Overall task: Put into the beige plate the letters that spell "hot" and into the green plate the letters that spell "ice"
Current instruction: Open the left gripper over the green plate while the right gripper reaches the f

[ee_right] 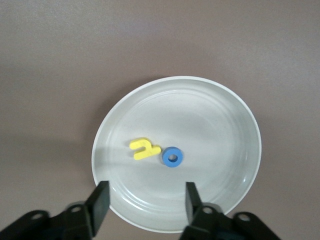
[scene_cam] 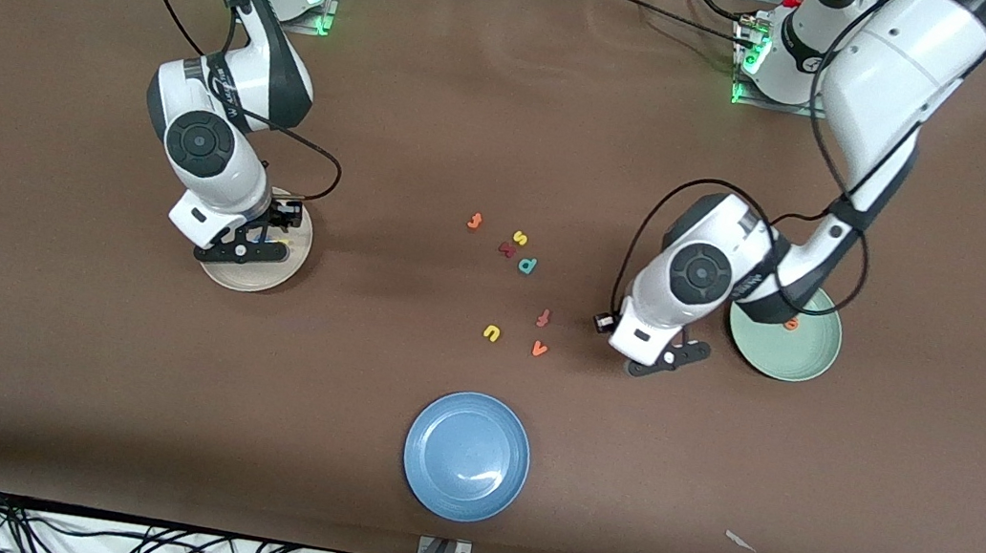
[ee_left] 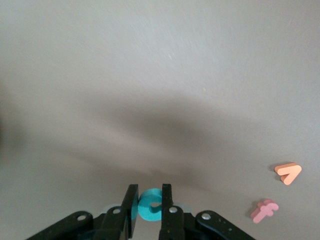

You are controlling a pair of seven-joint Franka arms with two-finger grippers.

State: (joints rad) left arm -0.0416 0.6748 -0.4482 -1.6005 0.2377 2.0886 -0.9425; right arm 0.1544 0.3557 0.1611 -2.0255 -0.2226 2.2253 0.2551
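Left hand (ee_left: 148,205), lower centre of its wrist view, is pinching the teal "c" (ee_left: 150,204) low over the desk (scene_cam: 13,325). Right hand (ee_right: 145,202) is gaping, empty, over the beige plate (ee_right: 225,115) holding yellow "h" (ee_right: 144,148) and blue "o" (ee_right: 173,157). Green plate (scene_cam: 805,354), front view's right, is holding the orange "e" (scene_cam: 791,324). Risk: the shallow edge pinch is likely letting the "c" twist free.

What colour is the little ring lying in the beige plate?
Blue ring, clearest in the right wrist view.

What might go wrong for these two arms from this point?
The left hand pinches the small teal c near one edge, so it may slip before reaching the green plate. The right hand, open over the beige plate, must still fetch an orange t; two orange letters look alike, so it may grab the wrong one.
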